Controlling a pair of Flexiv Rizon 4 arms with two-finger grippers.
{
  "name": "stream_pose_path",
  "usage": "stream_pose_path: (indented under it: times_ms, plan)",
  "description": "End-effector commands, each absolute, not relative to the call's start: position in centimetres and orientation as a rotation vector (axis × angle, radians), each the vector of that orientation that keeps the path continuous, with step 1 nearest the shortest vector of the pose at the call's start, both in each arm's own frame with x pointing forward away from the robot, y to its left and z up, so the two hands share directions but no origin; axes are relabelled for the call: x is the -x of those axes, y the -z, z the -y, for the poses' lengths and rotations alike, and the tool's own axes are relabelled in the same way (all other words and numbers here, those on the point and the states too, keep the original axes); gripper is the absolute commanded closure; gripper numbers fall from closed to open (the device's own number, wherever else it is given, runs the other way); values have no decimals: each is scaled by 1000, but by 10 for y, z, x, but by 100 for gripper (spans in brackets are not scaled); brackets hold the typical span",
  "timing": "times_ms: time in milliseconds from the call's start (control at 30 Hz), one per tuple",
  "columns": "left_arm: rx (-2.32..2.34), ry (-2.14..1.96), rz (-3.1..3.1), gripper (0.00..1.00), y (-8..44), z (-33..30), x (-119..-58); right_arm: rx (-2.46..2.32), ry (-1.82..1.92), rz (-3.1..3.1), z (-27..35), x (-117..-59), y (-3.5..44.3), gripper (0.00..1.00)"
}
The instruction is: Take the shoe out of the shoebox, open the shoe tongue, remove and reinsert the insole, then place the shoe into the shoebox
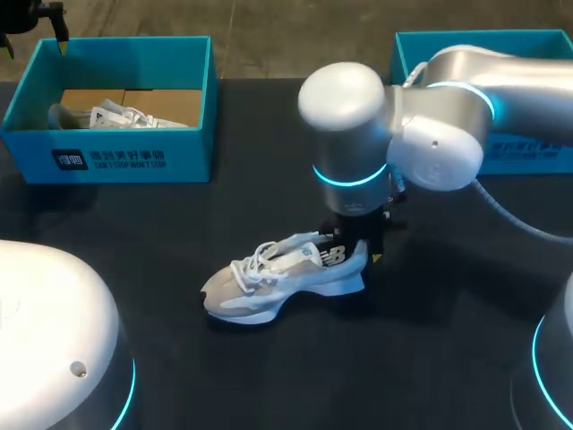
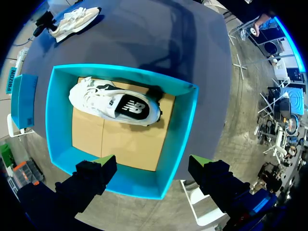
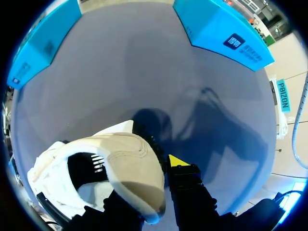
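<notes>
A white and grey shoe (image 1: 285, 278) stands upright on the black table (image 1: 269, 134), toe toward the left. My right gripper (image 1: 360, 244) is at its heel, shut on the heel wall. In the right wrist view the heel collar (image 3: 132, 159) fills the gap, one yellow tip (image 3: 178, 160) sits outside it, and the other finger is hidden by the shoe. A blue shoebox (image 1: 116, 152) at the back left holds a second shoe (image 1: 112, 115). My left gripper (image 2: 151, 163) hangs open high above that box (image 2: 180, 130), over its far wall, with the second shoe (image 2: 113, 102) lying on the cardboard floor.
Another blue box (image 1: 421, 54) stands at the back right, partly behind my right arm. In the right wrist view both boxes (image 3: 226, 33) (image 3: 38, 43) lie far ahead of the gripper. The bases of my arms fill the front corners.
</notes>
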State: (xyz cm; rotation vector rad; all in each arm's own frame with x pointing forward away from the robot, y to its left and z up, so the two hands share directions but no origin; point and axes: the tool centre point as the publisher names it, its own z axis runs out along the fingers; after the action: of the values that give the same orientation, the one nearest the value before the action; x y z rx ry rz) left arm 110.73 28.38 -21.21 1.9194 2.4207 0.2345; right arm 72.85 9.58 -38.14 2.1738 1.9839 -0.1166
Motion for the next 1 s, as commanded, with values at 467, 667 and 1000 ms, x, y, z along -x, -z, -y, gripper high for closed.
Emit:
stream_pose_path:
  times_ms: [467, 667, 1000]
  plan:
    - [-1921, -235, -2421, 0, 212, -284, -1107, -2143, 133, -2010, -103, -733, 386, 53]
    - [-1921, -235, -2421, 0, 212, -284, -1107, -2123, 78, -2060, -105, -730, 369, 43]
    - [-1921, -235, -2421, 0, 212, -284, -1107, -1766, -21, -2457, -123, -734, 333, 0]
